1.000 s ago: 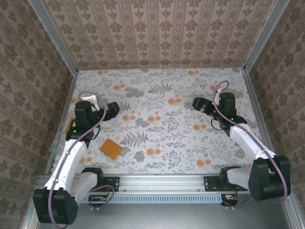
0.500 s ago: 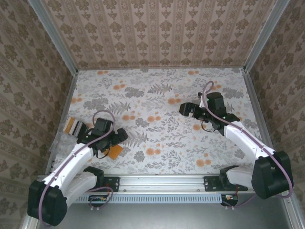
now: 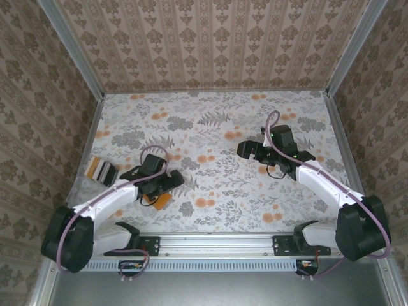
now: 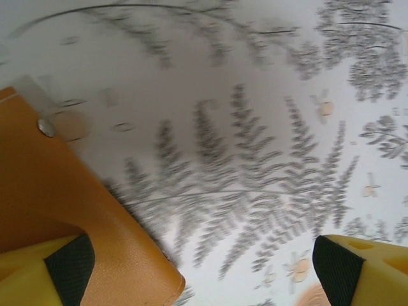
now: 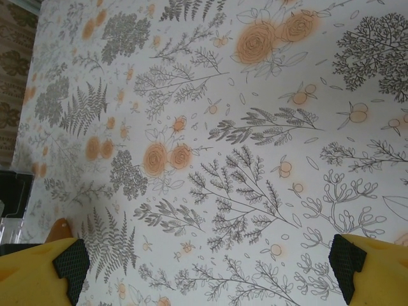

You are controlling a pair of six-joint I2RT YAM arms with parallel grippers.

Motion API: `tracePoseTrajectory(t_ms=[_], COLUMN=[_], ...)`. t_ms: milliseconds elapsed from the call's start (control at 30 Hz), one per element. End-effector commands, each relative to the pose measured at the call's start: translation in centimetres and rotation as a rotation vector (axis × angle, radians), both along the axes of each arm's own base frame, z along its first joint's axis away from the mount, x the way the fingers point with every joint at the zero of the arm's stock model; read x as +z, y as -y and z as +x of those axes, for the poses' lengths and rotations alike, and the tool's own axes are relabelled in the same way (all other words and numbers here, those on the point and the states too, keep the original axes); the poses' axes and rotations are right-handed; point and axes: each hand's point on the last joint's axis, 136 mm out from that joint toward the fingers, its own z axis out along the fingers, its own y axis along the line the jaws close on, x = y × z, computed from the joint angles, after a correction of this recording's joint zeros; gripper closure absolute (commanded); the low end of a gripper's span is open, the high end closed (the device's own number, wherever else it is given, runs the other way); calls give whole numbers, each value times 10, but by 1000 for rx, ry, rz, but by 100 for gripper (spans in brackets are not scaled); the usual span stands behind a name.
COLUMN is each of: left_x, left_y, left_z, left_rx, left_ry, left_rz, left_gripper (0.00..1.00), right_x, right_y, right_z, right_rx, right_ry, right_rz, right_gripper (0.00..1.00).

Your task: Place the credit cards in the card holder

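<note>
The table (image 3: 217,127) is covered edge to edge in a pale floral print of grey ferns and orange blossoms. From its centre, the card holder (image 3: 164,201) lies flat at about 7 o'clock, only an orange corner showing from overhead; the left wrist view shows its smooth orange cover (image 4: 57,210) with a small metal stud. The credit cards (image 3: 101,169) lie fanned at 9 o'clock near the edge. Just beside them, toward 8 o'clock, sits something clear (image 3: 81,189), perhaps a plastic box.

Orange card holder (image 4: 57,191) flat, credit cards (image 3: 101,169) left
</note>
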Motion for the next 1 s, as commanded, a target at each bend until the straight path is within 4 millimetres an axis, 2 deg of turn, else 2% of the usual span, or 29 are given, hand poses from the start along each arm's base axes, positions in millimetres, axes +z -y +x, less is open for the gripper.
tracePoseTrajectory(t_ms=[0,267,367,433,533,633,767,900,967], left_x=[-5,6,21,33,53,63,62,57,50], left_y=[33,109,129,132,122,94,63,52,52], left_z=[7,30,39,45,54,67,86,101,102], left_rx=[-28,-177,-209,-215,-217,-186,-168,-189,-209], left_ry=[-24,18,59,94,153,192,188,193,157], left_rz=[-77,-141,-177,-188,-166,-130,-143,-156,-164], left_gripper=[0,0,0,0,0,0,0,0,0], right_x=[3,1,-1,0,3,2,-3,-13,-18], right_y=[6,23,25,24,16,-1,-32,-65,-78], right_z=[-3,-18,-24,-27,-31,-34,-37,-43,-45], right_rx=[-25,-67,-70,-67,-41,2,71,144,169], right_ry=[-20,-21,-30,-32,-25,-23,-41,-62,-72], right_rz=[-39,-97,-98,-86,-36,28,56,35,31], right_gripper=[0,0,0,1,6,13,17,18,19])
